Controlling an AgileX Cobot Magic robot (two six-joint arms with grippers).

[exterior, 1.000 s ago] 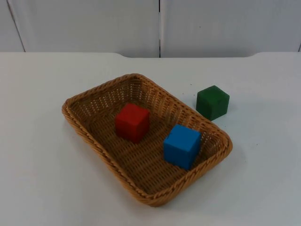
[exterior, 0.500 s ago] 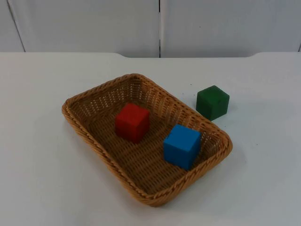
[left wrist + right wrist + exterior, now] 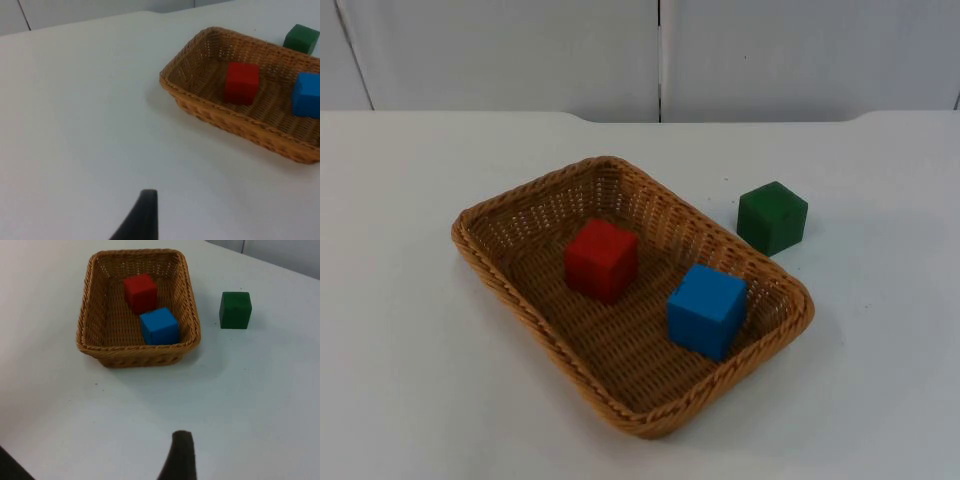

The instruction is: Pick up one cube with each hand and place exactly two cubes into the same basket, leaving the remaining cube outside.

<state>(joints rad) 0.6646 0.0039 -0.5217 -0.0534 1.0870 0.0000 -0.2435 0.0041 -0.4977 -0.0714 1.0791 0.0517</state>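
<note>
Red [image 3: 601,260] & blue [image 3: 706,310] cubes in basket [image 3: 495,205], green [image 3: 772,217] outside; cubes prob. light, rigid, grip flat sides; left finger state can't tell, right part open.

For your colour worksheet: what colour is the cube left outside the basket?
Green: the cube on the table, clearest in the right wrist view.

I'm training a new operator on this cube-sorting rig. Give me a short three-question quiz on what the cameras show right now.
1. True or false: the red cube and the blue cube both lie inside the basket.
2. Which cube sits on the table outside the basket? A) red B) green C) blue
3. Fill in: judged from how the cubes lie, the task looks ____.

Key
1. True.
2. B, the green cube, apart from the basket's rim.
3. Done: two cubes in, one out.
</note>
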